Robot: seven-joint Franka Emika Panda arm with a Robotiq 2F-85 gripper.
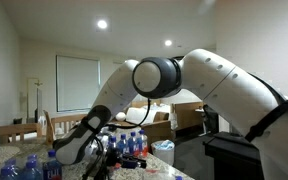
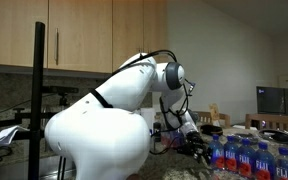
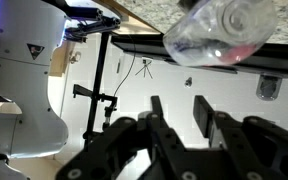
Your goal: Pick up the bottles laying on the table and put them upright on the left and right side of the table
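The wrist view stands upside down. In it a clear bottle [image 3: 222, 30] with a reddish band lies on the speckled table [image 3: 144, 12], apart from my gripper [image 3: 177, 108], whose fingers are open with nothing between them. In both exterior views the arm bends down over the table, with the gripper [image 1: 102, 150] [image 2: 194, 146] low next to a group of upright blue-capped bottles [image 1: 131, 143] [image 2: 246, 156]. More blue-capped bottles [image 1: 29, 166] stand in the near foreground of an exterior view. The lying bottle is partly visible at the bottom of one exterior view.
A dark black stand [image 1: 234, 155] is at the table's side. A black pole [image 2: 39, 95] and wooden cabinets [image 2: 84, 35] are behind the arm. The robot's white base and a tripod [image 3: 99, 95] show in the wrist view.
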